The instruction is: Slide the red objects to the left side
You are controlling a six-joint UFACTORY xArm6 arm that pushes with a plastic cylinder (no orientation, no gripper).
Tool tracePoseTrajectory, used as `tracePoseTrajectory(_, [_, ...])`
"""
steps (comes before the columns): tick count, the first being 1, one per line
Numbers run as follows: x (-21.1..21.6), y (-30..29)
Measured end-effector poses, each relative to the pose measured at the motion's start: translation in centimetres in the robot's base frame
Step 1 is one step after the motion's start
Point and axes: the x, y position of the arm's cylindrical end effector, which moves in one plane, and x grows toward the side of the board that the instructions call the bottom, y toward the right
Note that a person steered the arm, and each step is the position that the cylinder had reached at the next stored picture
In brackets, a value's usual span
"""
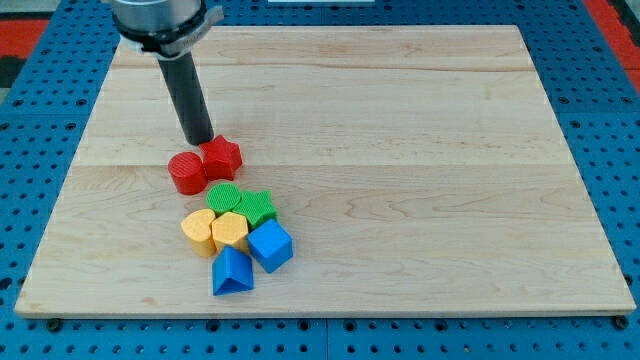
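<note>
Two red blocks lie side by side left of the board's middle: a red cylinder (187,172) and, touching it on the right, a red star-shaped block (223,157). My tip (200,140) stands just above them toward the view's top, at the seam between the two, touching or nearly touching both. The dark rod rises from there to the arm at the view's top left.
Below the red blocks sits a tight cluster: a green cylinder (223,195), a green star (259,206), a yellow heart-like block (198,231), a yellow hexagon (230,229), a blue cube (270,245) and a blue triangle (232,273). The wooden board (420,150) lies on a blue pegboard.
</note>
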Motion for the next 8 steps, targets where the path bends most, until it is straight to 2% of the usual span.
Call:
tracePoseTrajectory(1, [-1.9, 4.4])
tracePoseTrajectory(2, [1.5, 8.3])
tracePoseTrajectory(3, [5.9, 5.8])
tracePoseTrajectory(4, [7.7, 1.9])
tracePoseTrajectory(6, [4.8, 8.0])
tracePoseTrajectory(8, [4.8, 0.1])
